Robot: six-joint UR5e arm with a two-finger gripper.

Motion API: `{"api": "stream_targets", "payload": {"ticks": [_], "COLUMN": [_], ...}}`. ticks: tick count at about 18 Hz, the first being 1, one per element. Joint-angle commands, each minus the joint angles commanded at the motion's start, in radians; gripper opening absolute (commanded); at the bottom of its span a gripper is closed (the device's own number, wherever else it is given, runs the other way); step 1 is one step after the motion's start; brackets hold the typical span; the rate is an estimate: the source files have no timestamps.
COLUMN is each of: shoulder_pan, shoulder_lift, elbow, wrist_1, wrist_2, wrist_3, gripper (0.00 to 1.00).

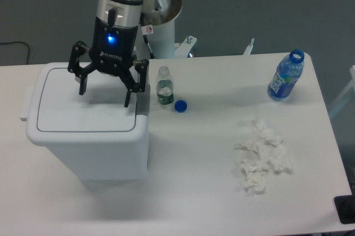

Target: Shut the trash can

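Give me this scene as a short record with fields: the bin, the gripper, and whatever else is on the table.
trash can: white, left side of table, lid lying flat and shut
gripper: open, fingers spread above the lid, holding nothing
small bottle: clear, upright, uncapped, just right of the trash can
blue cap: loose on the table beside the small bottle
blue bottle: upright, cap on, far right corner
tissues: crumpled white pile, right of centre
table: white
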Motion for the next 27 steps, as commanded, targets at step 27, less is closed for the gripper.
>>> {"api": "stream_targets", "payload": {"ticks": [27], "shoulder_pan": [0.442], "shoulder_lift": [-0.067], "elbow": [-0.018], "wrist_1": [-0.011], "wrist_2": [0.275], "wrist_3": [1.112], "gripper": [1.00]}}
